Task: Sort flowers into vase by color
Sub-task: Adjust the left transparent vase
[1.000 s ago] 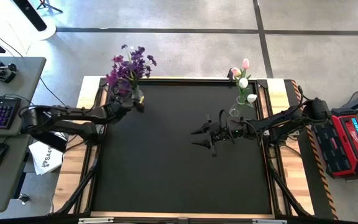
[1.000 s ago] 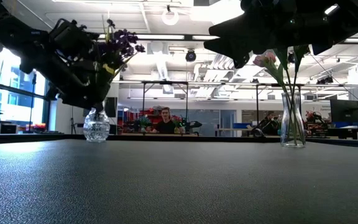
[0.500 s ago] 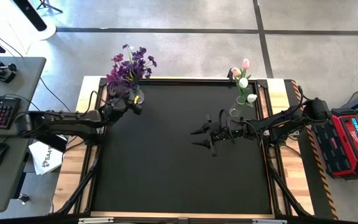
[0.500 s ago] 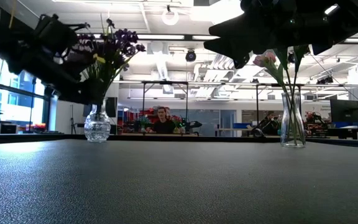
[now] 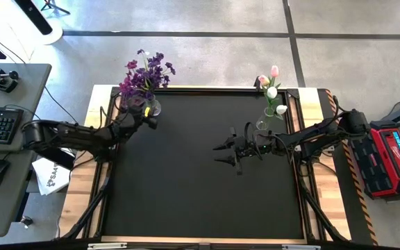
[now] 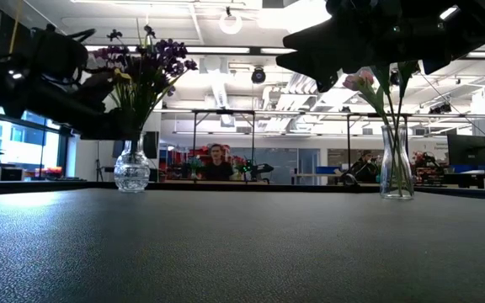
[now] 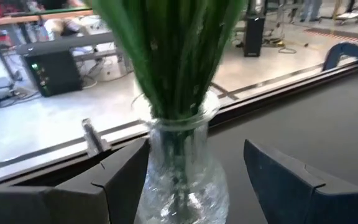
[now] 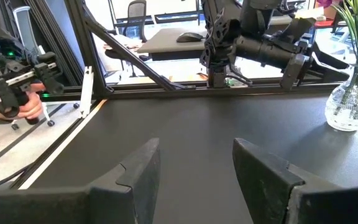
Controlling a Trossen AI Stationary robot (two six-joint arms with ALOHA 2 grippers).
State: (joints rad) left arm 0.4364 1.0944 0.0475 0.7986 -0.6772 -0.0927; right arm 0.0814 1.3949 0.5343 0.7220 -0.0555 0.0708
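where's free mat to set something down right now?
Bare: the whole near half of the black mat, and the far middle between the round vase and the right gripper. Crowded: the left gripper open at the round vase, the tall vase.

The high view looks straight down on the whole black table [image 5: 200, 167], both arms included. The low view sits at tabletop height, facing level across the table into the room behind. The left wrist view looks from very close at the round glass vase [image 7: 182, 180], framed by its own fingers [image 7: 117, 180]. The right wrist view faces across the table toward that vase [image 8: 352, 106]. All four views share the vase.
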